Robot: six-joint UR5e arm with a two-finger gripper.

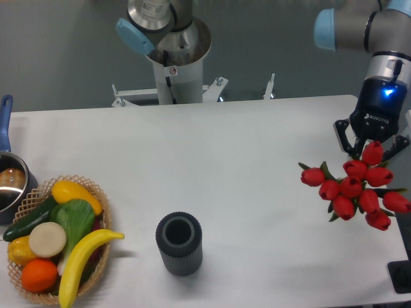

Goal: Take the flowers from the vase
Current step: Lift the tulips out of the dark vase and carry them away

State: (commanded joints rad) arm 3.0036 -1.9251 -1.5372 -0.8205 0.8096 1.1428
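Gripper (pixel 372 149) at far right, fingers closed on flowers (pixel 355 187). Scanning left to right, we note: basket (pixel 97 256) of produce, vase (pixel 179 243) standing empty at centre, bunch held well apart at right. We judge pick done; nothing left.

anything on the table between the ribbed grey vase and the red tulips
Nothing: bare white table between dark grey ribbed vase and red tulip bunch, per the fixed camera.

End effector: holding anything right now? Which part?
Yes. The end effector holds the flowers, gripped at the top of the bunch; exact contact is hidden by buds. The vase stands empty.
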